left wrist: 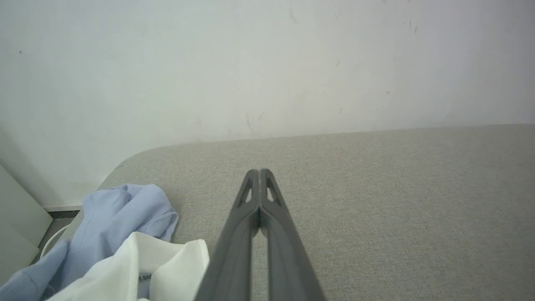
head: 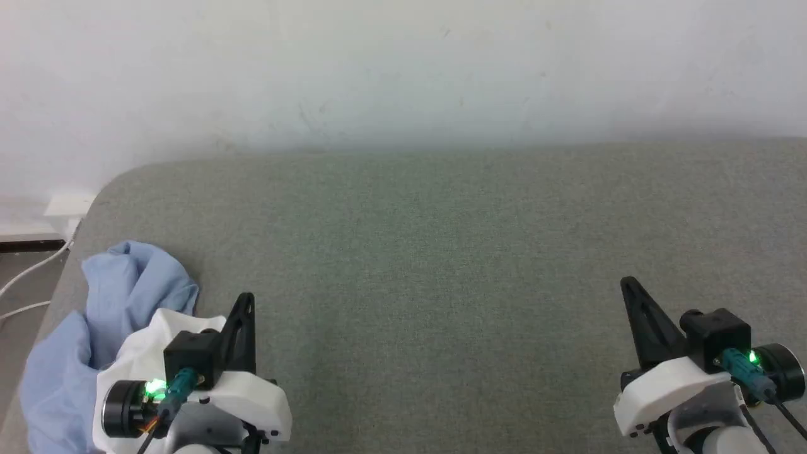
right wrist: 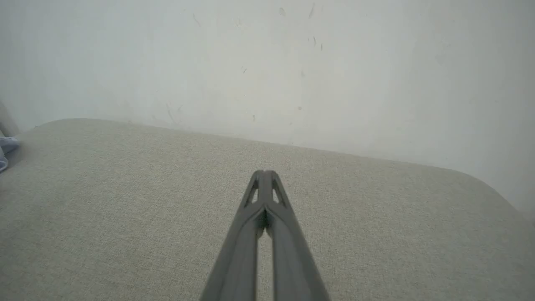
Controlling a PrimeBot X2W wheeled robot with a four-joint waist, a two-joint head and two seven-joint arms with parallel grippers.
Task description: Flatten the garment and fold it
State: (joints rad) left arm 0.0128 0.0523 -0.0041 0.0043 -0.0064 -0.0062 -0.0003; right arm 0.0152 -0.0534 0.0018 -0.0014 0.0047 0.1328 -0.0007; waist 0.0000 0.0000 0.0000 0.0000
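Observation:
The garment [head: 123,296] lies crumpled at the near left corner of the grey-green padded surface [head: 441,252], light blue with its white collar bunched on top. My left gripper [head: 247,299] hovers just right of it, shut, with nothing between its fingers. The left wrist view has the garment [left wrist: 121,217] at lower left, its white collar [left wrist: 167,267] beside the shut left gripper [left wrist: 260,171]. My right gripper [head: 628,284] is far to the right over bare fabric, shut and empty. In the right wrist view the right gripper [right wrist: 264,172] is shut and a sliver of the garment [right wrist: 5,146] touches the left edge.
A white wall [head: 403,69] rises right behind the surface. White cables [head: 31,277] and a white socket block [head: 66,208] sit on the floor past the rounded left corner. The surface's left edge runs close to the garment.

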